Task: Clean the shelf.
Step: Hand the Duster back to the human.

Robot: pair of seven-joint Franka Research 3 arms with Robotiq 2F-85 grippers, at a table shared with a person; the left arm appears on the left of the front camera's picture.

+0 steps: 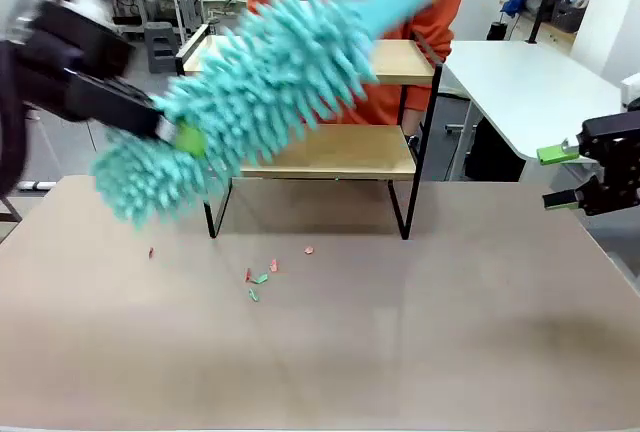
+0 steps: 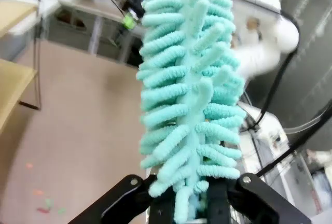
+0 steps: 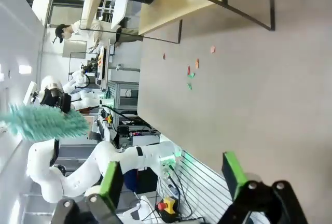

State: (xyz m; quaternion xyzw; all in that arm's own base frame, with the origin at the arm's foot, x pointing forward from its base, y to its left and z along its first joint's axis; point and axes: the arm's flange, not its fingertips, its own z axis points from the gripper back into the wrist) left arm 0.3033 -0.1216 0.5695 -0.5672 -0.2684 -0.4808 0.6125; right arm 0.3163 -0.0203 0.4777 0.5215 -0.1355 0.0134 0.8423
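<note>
Duster (image 1: 260,102): turquoise chenille noodles all over, with a turquoise handle of the same shade. Shelf (image 1: 345,152): light wooden boards in a thin black frame. In front of the shelf, the tabletop (image 1: 400,332) is plain grey-brown, no pattern. Scraps (image 1: 262,277) on it just in front of the shelf: pink-red and green bits. Behind the shelf, the person's top (image 1: 440,2) is orange. Left gripper (image 1: 175,132): black with a green pad against the duster. Right gripper (image 1: 560,177), right of the shelf: black with green pads. Side table (image 1: 520,82) right of the shelf: white.
</note>
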